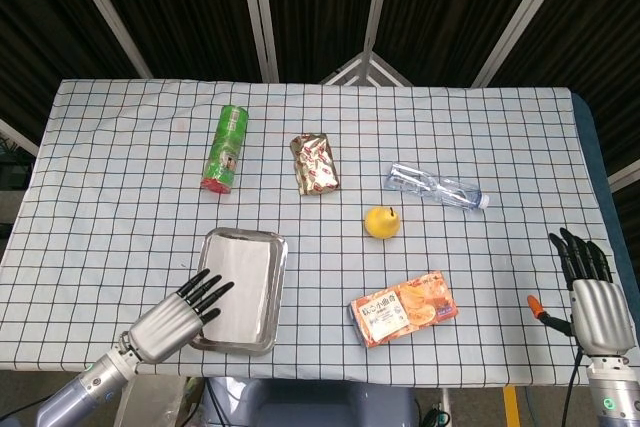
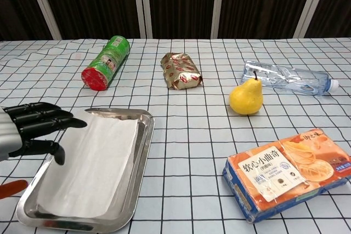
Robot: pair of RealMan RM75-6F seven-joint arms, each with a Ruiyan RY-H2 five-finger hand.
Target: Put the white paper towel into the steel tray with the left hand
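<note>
Since nothing is held, the left hand [image 2: 30,130] is seen w/ fingers spread and empty, hovering at the near-left edge of the steel tray [image 2: 143,152]; whether it touches the rim can't be told. Just right of the fingertips the white paper towel [image 2: 90,165] is laid flat inside the tray, covering most of its floor, so the placement is judged done. Further out, a green can [image 1: 227,147] and foil packet [image 1: 315,164] are left beyond. Far right, the right hand [image 1: 592,292] is kept idle, fingers apart.
</note>
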